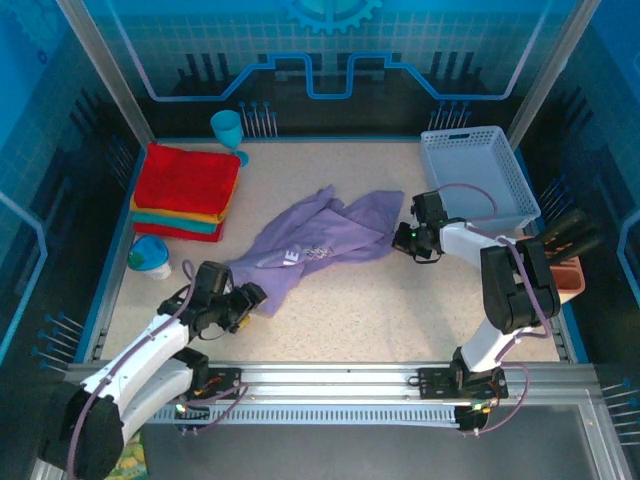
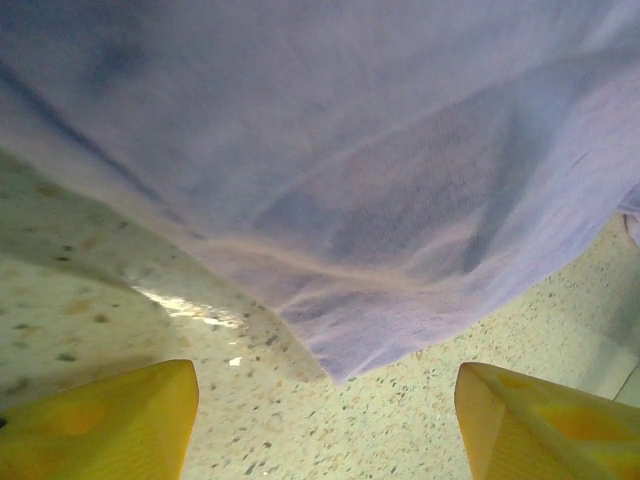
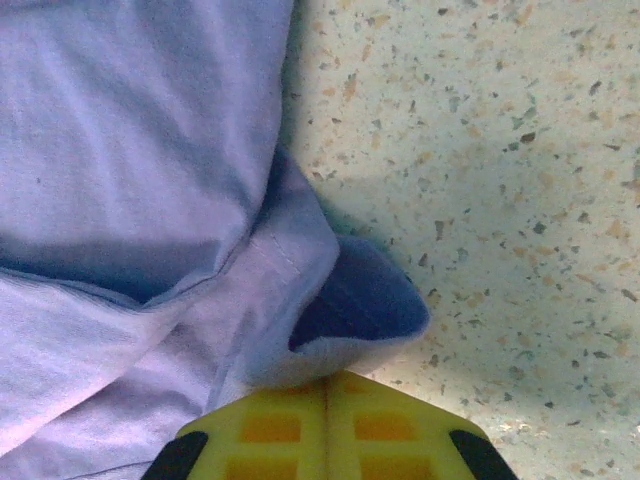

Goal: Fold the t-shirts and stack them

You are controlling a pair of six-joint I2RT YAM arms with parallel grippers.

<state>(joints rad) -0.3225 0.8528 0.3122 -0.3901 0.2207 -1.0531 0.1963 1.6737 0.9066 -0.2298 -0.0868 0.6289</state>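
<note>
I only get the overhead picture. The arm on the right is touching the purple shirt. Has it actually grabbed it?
Observer: Its wrist camera shows the right gripper shut, yellow fingers pressed together. A hemmed edge of the lavender t-shirt, likely a sleeve, seems pinched at their tips.
Operator: And the arm on the left?
Observer: The left gripper is open. The shirt's corner lies just ahead of its fingers, not between them.
Operator: What is under that corner?
Observer: Bare speckled table, with the cloth's shadow falling on it.
</note>
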